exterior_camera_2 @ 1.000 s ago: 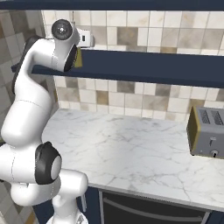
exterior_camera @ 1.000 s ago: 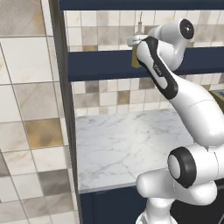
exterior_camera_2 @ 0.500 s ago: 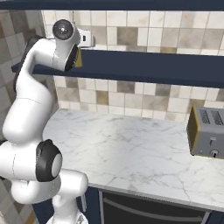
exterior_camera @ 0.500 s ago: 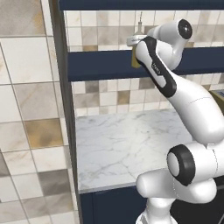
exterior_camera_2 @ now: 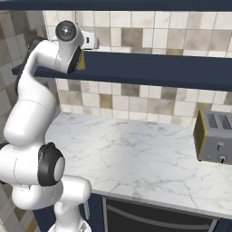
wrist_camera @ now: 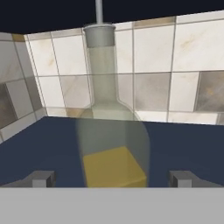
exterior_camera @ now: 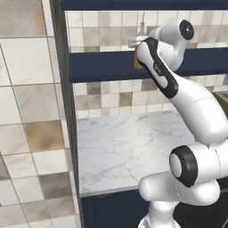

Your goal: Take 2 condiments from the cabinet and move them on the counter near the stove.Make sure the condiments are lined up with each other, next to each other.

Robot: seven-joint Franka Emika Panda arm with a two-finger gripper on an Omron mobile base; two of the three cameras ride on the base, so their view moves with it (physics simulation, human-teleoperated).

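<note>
A tall clear condiment bottle (wrist_camera: 113, 131) with yellow oil at its bottom and a thin neck stands on the dark navy cabinet shelf (wrist_camera: 183, 144), against the tiled wall. My gripper (wrist_camera: 112, 179) is open. Its fingertips (wrist_camera: 41, 178) stand to either side of the bottle's base without touching it. From the left base, the hand (exterior_camera: 133, 42) is at the shelf (exterior_camera: 102, 67), with the bottle's neck (exterior_camera: 142, 26) rising behind it. From the right base, the hand (exterior_camera_2: 89, 41) reaches over the shelf (exterior_camera_2: 154, 69). The white marble counter (exterior_camera: 129, 142) lies below. The stove is out of view.
A grey toaster (exterior_camera_2: 215, 136) stands on the counter (exterior_camera_2: 136, 158) at the right. A second navy board (exterior_camera: 133, 4) runs close above the shelf. A tall tiled wall panel (exterior_camera: 31, 111) closes off the left side. A dark door with a handle (exterior_camera_2: 154, 213) sits under the counter.
</note>
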